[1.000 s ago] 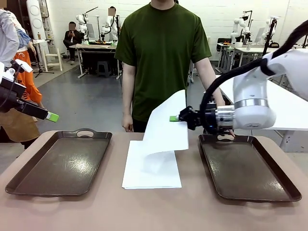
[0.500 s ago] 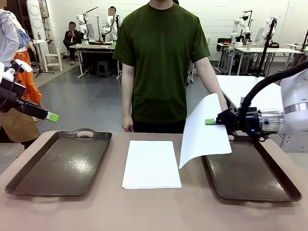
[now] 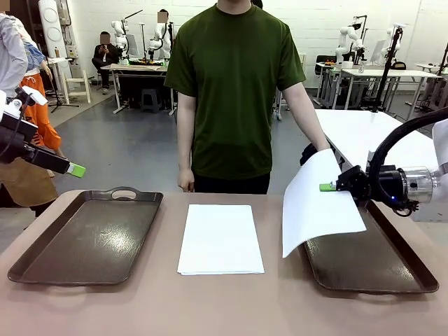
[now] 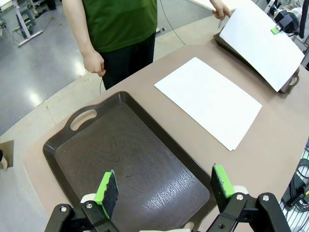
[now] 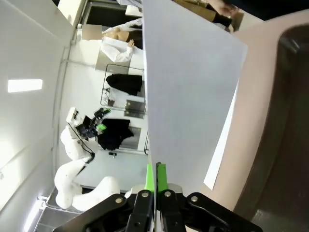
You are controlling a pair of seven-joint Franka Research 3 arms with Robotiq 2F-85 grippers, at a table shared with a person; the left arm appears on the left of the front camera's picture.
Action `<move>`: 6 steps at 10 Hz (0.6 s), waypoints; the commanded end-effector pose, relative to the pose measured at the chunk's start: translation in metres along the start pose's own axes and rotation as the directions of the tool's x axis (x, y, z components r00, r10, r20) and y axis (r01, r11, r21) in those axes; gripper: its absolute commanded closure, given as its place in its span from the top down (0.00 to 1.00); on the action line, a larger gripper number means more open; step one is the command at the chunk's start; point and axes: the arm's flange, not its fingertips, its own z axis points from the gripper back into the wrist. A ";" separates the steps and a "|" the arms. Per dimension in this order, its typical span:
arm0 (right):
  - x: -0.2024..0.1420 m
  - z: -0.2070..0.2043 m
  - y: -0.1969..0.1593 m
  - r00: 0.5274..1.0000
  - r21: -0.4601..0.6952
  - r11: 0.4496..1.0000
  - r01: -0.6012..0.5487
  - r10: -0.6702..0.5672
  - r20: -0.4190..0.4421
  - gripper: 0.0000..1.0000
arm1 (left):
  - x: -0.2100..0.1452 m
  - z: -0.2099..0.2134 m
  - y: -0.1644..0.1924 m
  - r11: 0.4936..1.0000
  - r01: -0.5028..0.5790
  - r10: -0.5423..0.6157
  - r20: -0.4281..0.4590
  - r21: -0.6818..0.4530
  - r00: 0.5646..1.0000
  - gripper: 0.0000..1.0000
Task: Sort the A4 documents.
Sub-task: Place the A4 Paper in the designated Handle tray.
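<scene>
Two dark brown handled trays sit on the bench (image 3: 224,308): the left-hand tray (image 3: 87,234) at the lower left of the front view and the right-hand tray (image 3: 371,262) at the lower right. Between them, apart from both, the stack of A4 documents (image 3: 220,238) lies flat in the lower middle of the frame.

At the middle right, the right end effector (image 3: 327,187) is clenched on one edge of a single sheet (image 3: 318,206), its green pads pressed together on the paper. The sheet is lifted off the stack and hangs tilted over the left side of the right-hand tray, with its lower corner drooping past the tray's left rim (whether it touches the rim cannot be told). In the right wrist view the sheet (image 5: 188,87) rises from the pinched pads towards the top of the frame.

The left end effector (image 4: 164,186) is released, its pads wide apart with nothing between them, raised above the near part of the left-hand tray.

A person (image 3: 234,91) in a green shirt stands at the upper middle, behind the bench.
</scene>
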 end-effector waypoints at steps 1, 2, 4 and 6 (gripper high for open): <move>0.006 0.000 -0.018 0.996 0.008 0.998 -0.055 0.056 -0.069 0.01 | -0.002 0.000 0.003 1.000 0.009 -0.009 0.006 -0.012 1.000 1.00; 0.006 0.000 -0.028 0.997 -0.030 0.998 -0.046 0.044 -0.057 0.01 | -0.002 0.000 0.003 1.000 0.009 -0.009 0.006 -0.012 1.000 1.00; 0.005 0.002 -0.044 0.998 -0.099 0.995 -0.025 0.020 -0.052 0.01 | -0.002 0.000 0.003 1.000 0.009 -0.009 0.006 -0.012 1.000 1.00; 0.004 0.016 -0.057 0.998 -0.195 0.980 -0.030 0.019 -0.054 0.01 | -0.002 0.000 0.003 1.000 0.009 -0.009 0.006 -0.012 1.000 1.00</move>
